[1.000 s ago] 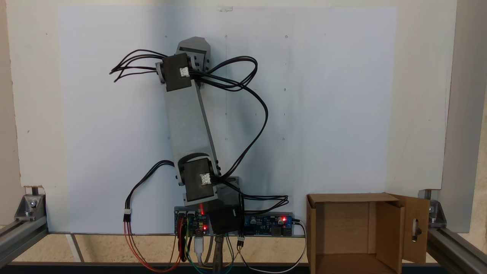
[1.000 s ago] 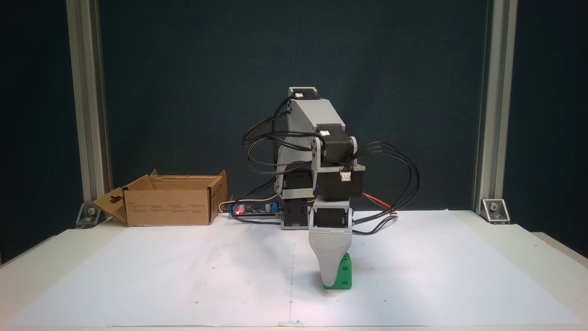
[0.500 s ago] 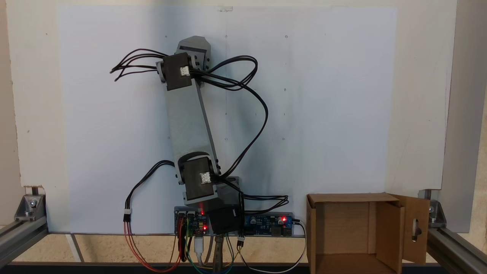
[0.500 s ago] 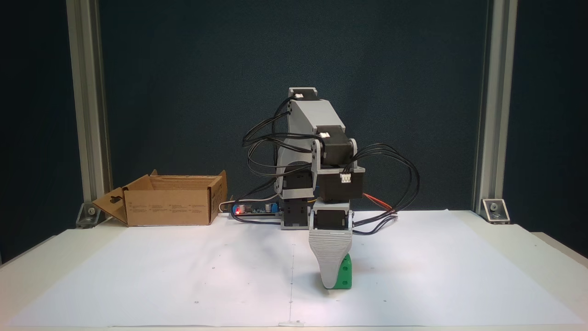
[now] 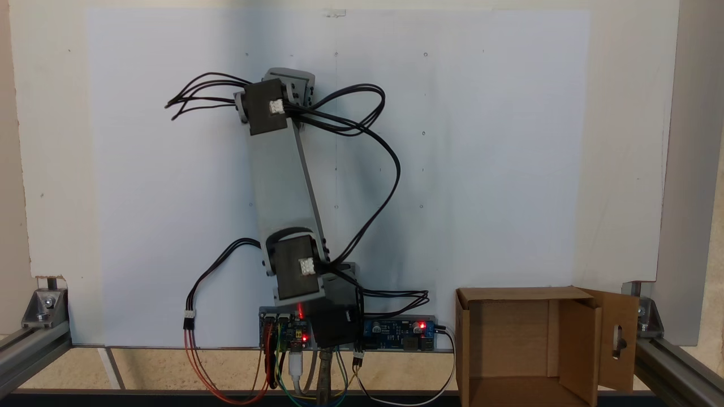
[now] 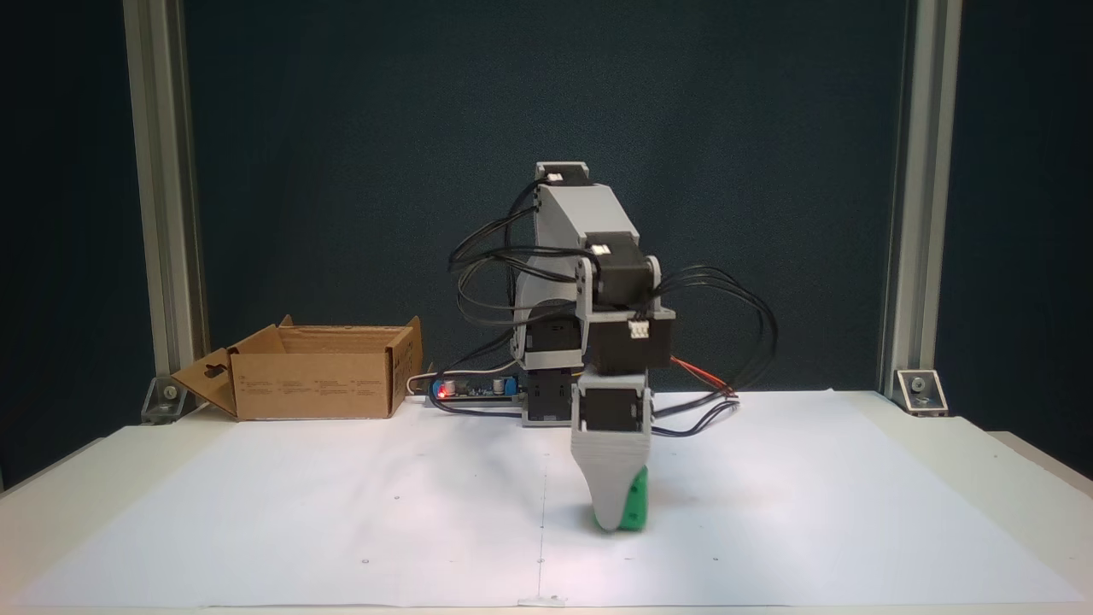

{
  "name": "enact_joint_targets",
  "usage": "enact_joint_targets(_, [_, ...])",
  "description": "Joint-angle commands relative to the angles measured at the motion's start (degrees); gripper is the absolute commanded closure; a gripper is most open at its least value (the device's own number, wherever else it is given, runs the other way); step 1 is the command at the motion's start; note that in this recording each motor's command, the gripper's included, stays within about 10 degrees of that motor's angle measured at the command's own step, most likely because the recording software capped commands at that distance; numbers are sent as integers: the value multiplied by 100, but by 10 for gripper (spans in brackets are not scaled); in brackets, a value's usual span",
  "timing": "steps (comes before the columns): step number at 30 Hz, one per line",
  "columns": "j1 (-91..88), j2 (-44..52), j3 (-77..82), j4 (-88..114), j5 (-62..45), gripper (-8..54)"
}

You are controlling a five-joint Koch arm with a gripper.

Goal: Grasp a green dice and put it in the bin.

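The bin [image 5: 523,345] stands open at the bench [image 6: 256,512] corner beside the arm's base, holding nothing that can be seen. Well apart from it, the green dice [image 6: 634,507] sits low on the white paper [image 6: 341,495], half hidden behind the claw [image 6: 609,512]. Only one jaw shows, so whether the claw grips it cannot be told.

dark blue backdrop [image 6: 341,128] behind white table [image 6: 256,512].

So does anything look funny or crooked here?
Yes: the green dice sits tilted, not flat on the paper, tucked behind the end effector. The cardboard box stands tidy, flaps open.
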Motion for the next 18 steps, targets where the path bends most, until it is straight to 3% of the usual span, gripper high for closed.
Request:
enact_joint_targets(1, [97,721,-141,369,369,338])
enact_joint_targets(10, [598,2769,-879,1872,360,338])
enact_joint_targets(18, [2505,3261,-1081,2452,-9,338])
